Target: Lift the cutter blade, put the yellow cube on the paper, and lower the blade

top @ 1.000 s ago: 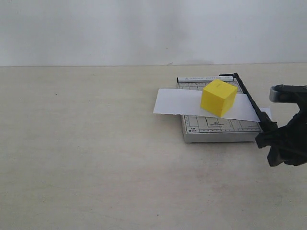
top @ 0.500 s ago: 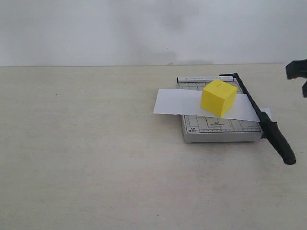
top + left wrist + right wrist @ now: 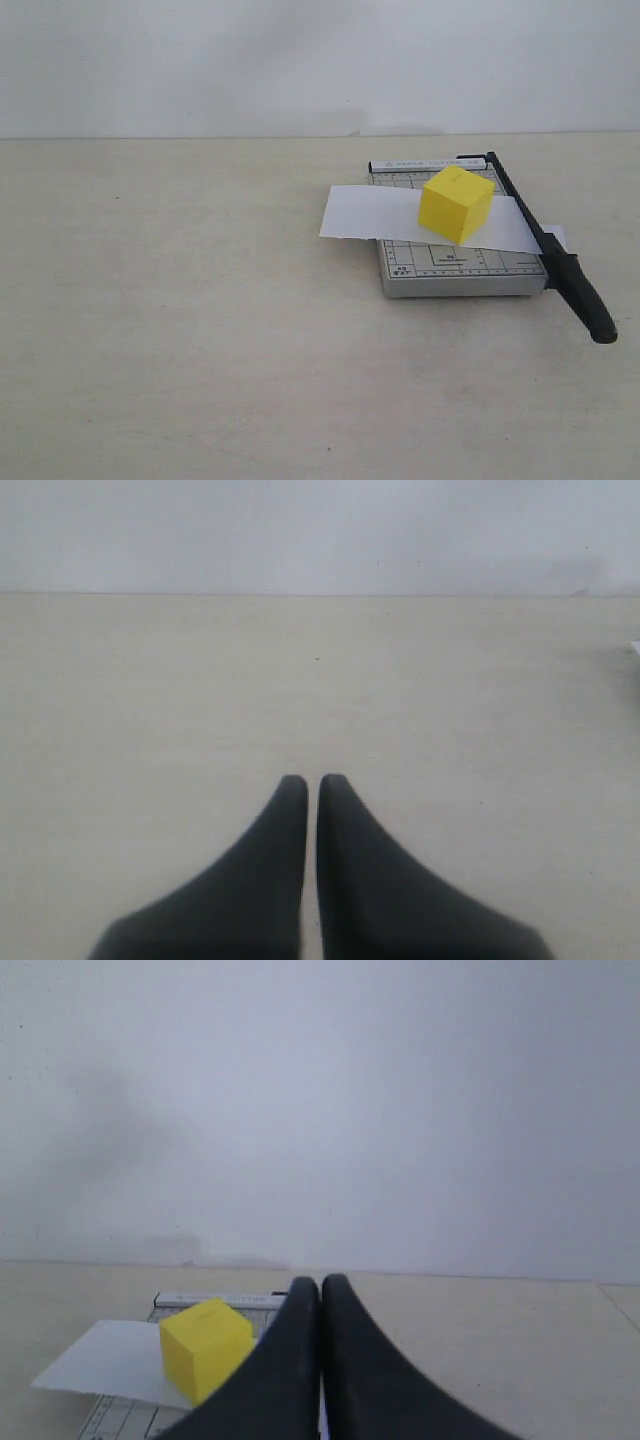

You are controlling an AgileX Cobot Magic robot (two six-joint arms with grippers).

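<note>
The yellow cube stands on the white paper, which lies across the grey gridded cutter base. The black cutter blade lies flat along the base's right edge, its thick handle end jutting toward the front. Neither gripper shows in the exterior view. My right gripper is shut and holds nothing; the yellow cube and paper show beyond its fingers, which hide the blade. My left gripper is shut over bare table, holding nothing.
The cutter sits on a beige table with a pale wall behind it. A corner of the paper pokes out past the blade on the right.
My right gripper let go of the blade handle, rose to the upper right and left the exterior view. The blade, cube and paper have stayed put.
</note>
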